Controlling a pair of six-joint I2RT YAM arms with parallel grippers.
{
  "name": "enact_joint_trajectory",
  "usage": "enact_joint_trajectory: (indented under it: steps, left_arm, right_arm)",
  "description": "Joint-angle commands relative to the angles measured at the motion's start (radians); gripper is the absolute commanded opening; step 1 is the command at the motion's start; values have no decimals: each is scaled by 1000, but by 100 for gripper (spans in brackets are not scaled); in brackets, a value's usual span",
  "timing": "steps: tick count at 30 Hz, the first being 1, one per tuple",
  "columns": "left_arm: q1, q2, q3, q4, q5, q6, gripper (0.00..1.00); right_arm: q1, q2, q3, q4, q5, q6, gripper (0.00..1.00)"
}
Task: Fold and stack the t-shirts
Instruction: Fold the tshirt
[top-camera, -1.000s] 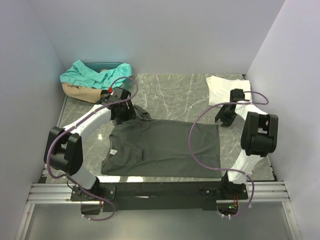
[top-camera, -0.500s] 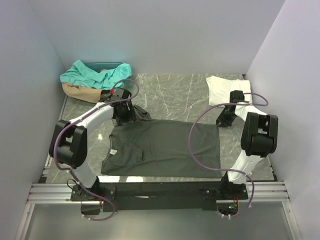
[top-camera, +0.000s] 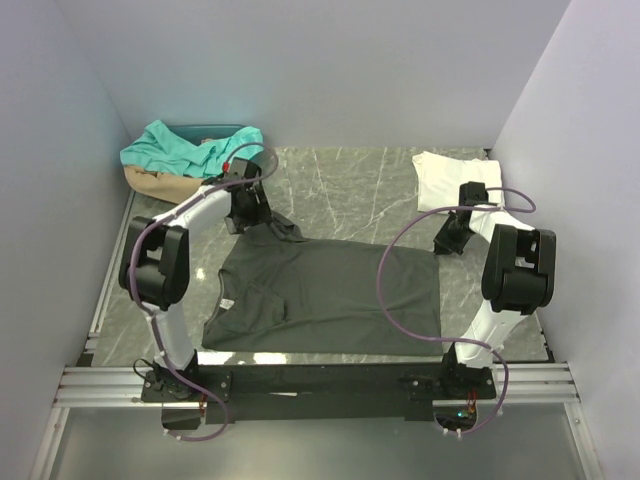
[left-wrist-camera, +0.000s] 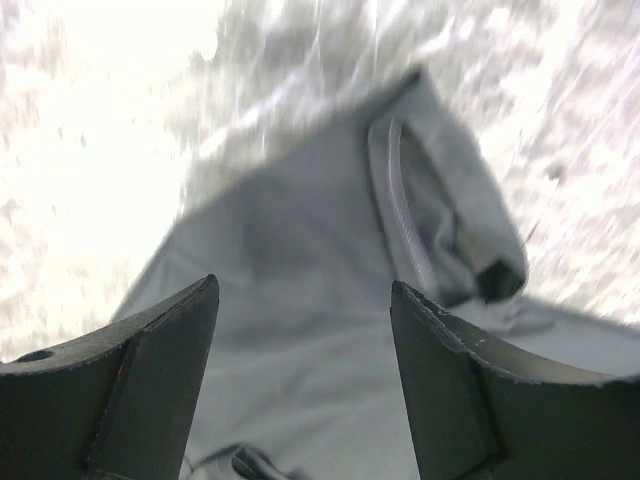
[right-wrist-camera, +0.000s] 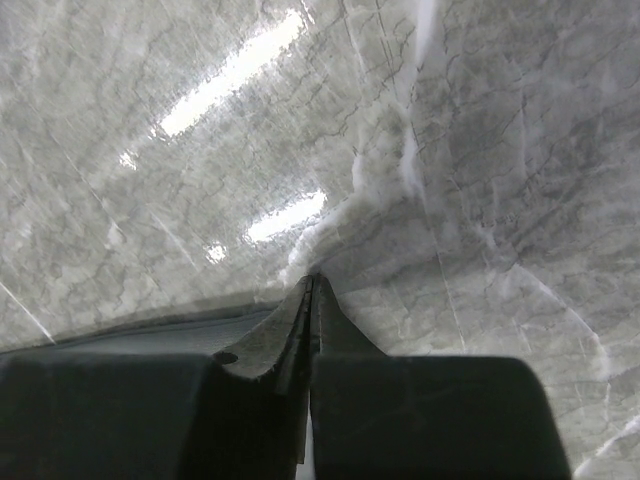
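Note:
A dark charcoal grey t-shirt (top-camera: 330, 290) lies spread flat in the middle of the table, neck to the left. My left gripper (top-camera: 250, 213) hovers open over its far left sleeve (left-wrist-camera: 440, 200), which lies bunched and folded over; nothing is between the fingers (left-wrist-camera: 160, 380). My right gripper (top-camera: 447, 238) is down at the shirt's far right corner. In the right wrist view the right gripper (right-wrist-camera: 312, 282) is shut, tips on the marble, with the shirt's edge (right-wrist-camera: 150, 335) running into the jaws. A folded white t-shirt (top-camera: 452, 178) lies at the back right.
A teal t-shirt (top-camera: 185, 147) and a tan one (top-camera: 160, 185) are heaped in a bin at the back left corner. Walls close in on three sides. The marble table top (top-camera: 350, 185) shows between the shirts. A metal rail (top-camera: 320, 385) runs along the near edge.
My right gripper has closed at the shirt's far right corner. My left arm has swung its elbow right and carried the open gripper a little farther back over the sleeve.

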Motion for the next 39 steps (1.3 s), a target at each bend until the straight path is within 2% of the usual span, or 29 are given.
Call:
enact_joint_trajectory:
  steps: [1, 5, 14, 25, 36, 39]
  left_arm:
    - [24, 55, 116, 19, 25, 34, 75]
    - [28, 131, 208, 43, 70, 49, 73]
    - [30, 293, 403, -3, 93, 59, 58]
    - [30, 321, 380, -15, 93, 49, 53]
    - [30, 329, 394, -12, 139, 39, 38]
    - [30, 329, 388, -15, 140, 37, 37]
  right_arm:
    - [4, -26, 14, -22, -8, -15, 0]
    - [4, -37, 21, -21, -5, -15, 0]
    - [4, -40, 43, -42, -8, -21, 0]
    - [4, -37, 35, -39, -13, -20, 0]
    - [4, -34, 40, -39, -14, -18, 0]
    - [4, -34, 38, -36, -16, -18, 0]
